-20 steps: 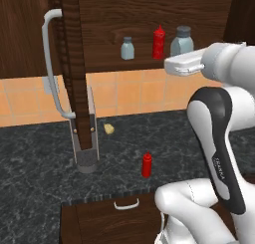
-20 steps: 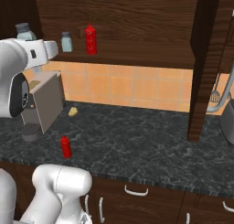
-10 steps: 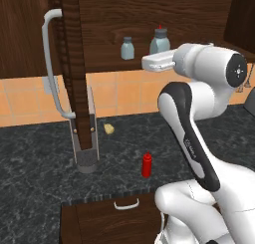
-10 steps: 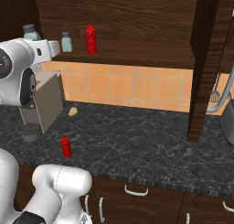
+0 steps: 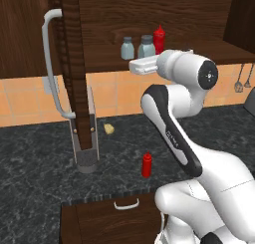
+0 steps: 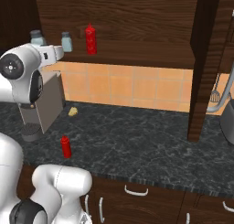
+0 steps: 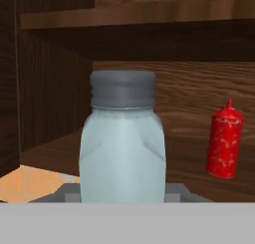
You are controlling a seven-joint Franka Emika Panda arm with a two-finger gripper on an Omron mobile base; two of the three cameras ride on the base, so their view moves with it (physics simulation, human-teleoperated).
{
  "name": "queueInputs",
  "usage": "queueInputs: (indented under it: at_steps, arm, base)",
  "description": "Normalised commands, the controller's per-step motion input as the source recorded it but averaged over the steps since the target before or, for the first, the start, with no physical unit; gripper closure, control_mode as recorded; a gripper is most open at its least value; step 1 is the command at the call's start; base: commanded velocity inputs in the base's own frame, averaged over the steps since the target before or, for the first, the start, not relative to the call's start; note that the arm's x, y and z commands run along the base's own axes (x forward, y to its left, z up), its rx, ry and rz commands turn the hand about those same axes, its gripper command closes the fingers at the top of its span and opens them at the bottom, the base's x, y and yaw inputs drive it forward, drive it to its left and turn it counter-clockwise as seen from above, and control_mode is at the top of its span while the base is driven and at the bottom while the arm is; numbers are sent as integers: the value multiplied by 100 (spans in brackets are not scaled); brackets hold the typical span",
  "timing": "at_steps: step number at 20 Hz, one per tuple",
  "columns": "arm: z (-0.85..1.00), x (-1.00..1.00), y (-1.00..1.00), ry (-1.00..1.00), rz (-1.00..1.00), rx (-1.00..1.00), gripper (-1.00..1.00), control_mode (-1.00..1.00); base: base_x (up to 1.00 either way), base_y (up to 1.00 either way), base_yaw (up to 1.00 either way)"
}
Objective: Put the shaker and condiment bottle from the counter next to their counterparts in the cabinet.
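Left base view: the gripper (image 5: 133, 65), upper middle, is clamped on a shaker (image 5: 146, 47) at the cabinet (image 5: 189, 19) shelf, beside a second shaker (image 5: 127, 48).

Right base view: a red bottle (image 6: 66, 146) stands lower left on the counter (image 6: 137, 141).

Hand view: the held shaker sits center, a shelf bottle (image 7: 224, 140) right.
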Motion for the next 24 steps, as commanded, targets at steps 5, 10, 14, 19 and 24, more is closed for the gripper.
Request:
queueInputs:
  at_steps: [5,10,14,19,24]
  arm:
    - [-6,25,23,2,0,3,100,-100]
    - [-15,20,18,6,0,4,100,-100]
    - [-17,16,8,-5,0,1,100,-100]
    - [-16,26,0,-5,0,0,100,-100]
    - [1,38,5,6,0,0,100,-100]
  base:
    - [0,0,0]
    - [0,0,0]
    - [0,0,0]
    - [0,0,0]
    - [0,0,0]
